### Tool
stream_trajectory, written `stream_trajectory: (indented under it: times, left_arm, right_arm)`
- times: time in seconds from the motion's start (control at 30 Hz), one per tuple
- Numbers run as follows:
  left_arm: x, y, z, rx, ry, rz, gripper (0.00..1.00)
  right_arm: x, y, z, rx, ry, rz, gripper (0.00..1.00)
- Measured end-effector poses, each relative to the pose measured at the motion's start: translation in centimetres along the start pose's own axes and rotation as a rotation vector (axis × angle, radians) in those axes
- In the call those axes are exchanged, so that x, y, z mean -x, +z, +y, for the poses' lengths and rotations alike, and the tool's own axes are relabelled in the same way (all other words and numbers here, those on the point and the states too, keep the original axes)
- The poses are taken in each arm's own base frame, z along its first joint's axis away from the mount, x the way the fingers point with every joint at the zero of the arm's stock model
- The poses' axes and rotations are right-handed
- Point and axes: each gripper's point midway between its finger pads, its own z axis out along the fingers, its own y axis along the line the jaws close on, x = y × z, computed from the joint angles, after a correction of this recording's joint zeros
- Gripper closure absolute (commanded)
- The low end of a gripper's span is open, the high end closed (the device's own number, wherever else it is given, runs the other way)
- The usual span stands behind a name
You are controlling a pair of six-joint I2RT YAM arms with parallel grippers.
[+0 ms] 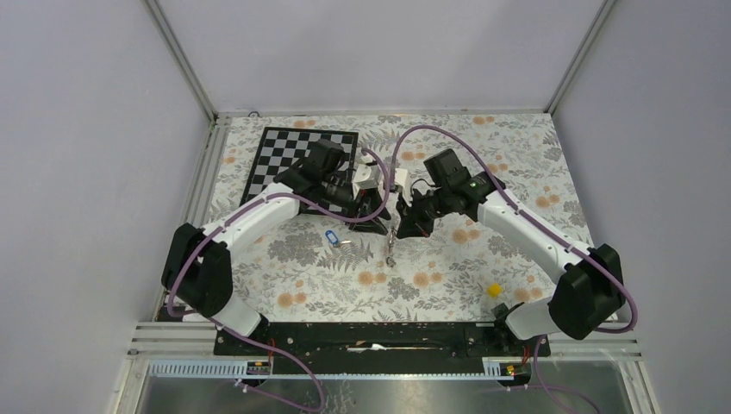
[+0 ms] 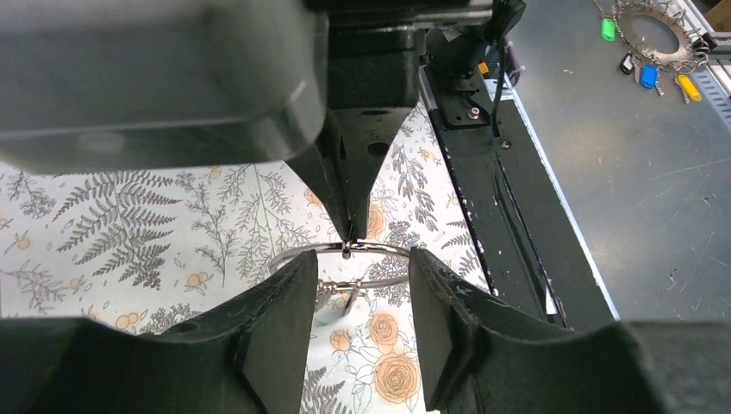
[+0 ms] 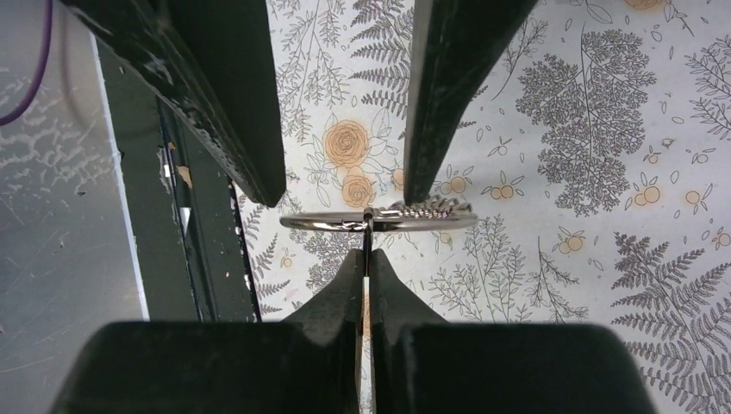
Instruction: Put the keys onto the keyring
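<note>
The keyring (image 3: 379,221), a thin silvery wire ring, hangs above the floral table. My right gripper (image 3: 366,255) is shut on it, pinching its near edge between the fingertips. In the left wrist view the keyring (image 2: 345,250) lies across my left gripper (image 2: 362,263), whose jaws stand apart on either side of it with a gap showing. Small metal pieces (image 1: 390,255) dangle under the ring. A key with a blue head (image 1: 330,239) lies on the table to the left of the grippers. No black-headed key shows clearly.
A chessboard (image 1: 302,159) lies at the back left behind the left arm. A small yellow block (image 1: 494,290) sits near the right arm's base. Off the table, a ring of coloured tags (image 2: 655,39) lies on the grey floor beyond the black rail (image 2: 483,172).
</note>
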Motion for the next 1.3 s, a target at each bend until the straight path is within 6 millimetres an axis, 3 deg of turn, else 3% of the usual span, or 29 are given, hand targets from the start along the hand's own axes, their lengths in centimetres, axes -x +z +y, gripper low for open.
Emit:
stream_trajectory:
  times: [0.2,0.37,0.73,0.83,0.93,1.0,1.3]
  left_arm:
    - [-0.9,1.2,0.0,-0.033,-0.03,0.011,0.55]
    - [-1.5,2.0,-0.1,-0.044,-0.072,0.022,0.63]
    - [-0.7,2.2,0.4,-0.031,-0.083,0.001,0.78]
    - [-0.8,2.3,0.5,-0.032,-0.096,0.001,0.73]
    - [-1.0,2.4,0.6,-0.031,-0.118,0.004,0.57]
    - [-1.3,2.5,0.8,-0.025,-0.143,0.008,0.52]
    - [-1.6,3.1,1.3,-0.005,-0.37,-0.005,0.53]
  right_arm:
    - [0.2,-0.3,0.1,0.006,0.017,-0.022,1.0]
    - [-0.3,-0.4,0.0,0.002,0.032,-0.02,1.0]
    - [-0.7,-0.3,0.0,0.0,0.035,-0.022,1.0]
    - [-0.7,-0.2,0.0,-0.001,0.04,-0.021,1.0]
    - [-0.9,-0.2,-0.1,-0.009,0.051,-0.019,1.0]
    - [-0.9,-0.2,-0.3,-0.022,0.054,-0.019,1.0]
    - [-1.3,-0.5,-1.4,-0.099,0.047,-0.019,1.0]
